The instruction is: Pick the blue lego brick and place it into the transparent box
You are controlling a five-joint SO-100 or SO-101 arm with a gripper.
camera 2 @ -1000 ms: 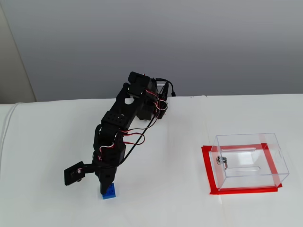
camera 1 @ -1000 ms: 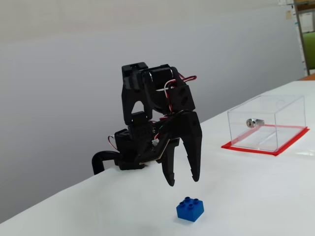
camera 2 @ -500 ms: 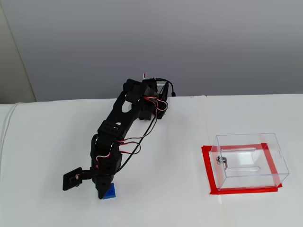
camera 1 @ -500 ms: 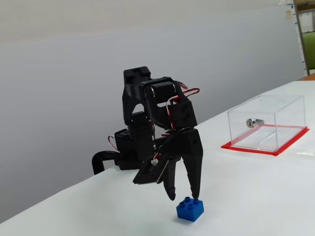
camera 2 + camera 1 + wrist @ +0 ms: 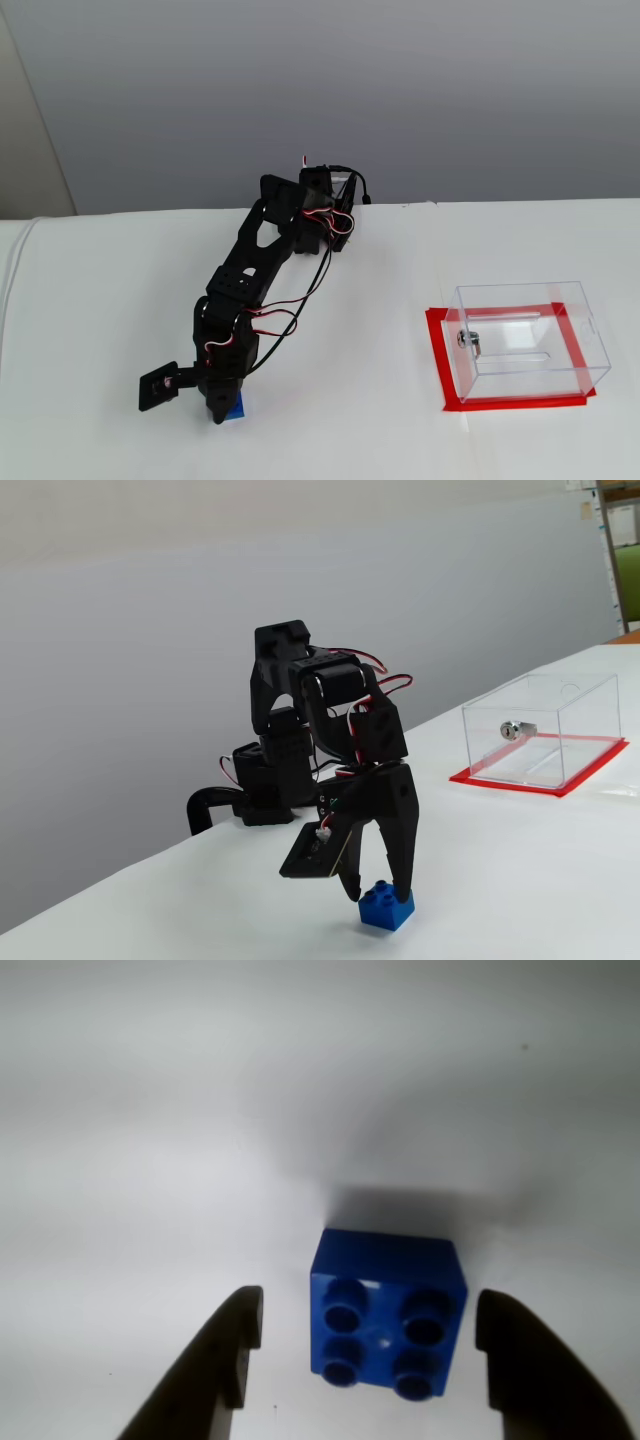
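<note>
The blue lego brick (image 5: 388,1315) sits on the white table, studs up, between my two dark fingers in the wrist view. My gripper (image 5: 365,1345) is open, with a wide gap to the left finger and a small gap to the right one. In a fixed view the gripper (image 5: 380,892) points down with its tips at the brick (image 5: 387,906). In another fixed view the brick (image 5: 235,411) peeks out under the gripper (image 5: 220,412). The transparent box (image 5: 543,730) on its red base stands far to the right, also in the other fixed view (image 5: 528,340).
A small silver cylinder (image 5: 517,729) sits on the box's wall. The arm's base (image 5: 325,215) stands at the back of the table by the grey wall. The white table (image 5: 380,430) lies bare between arm and box.
</note>
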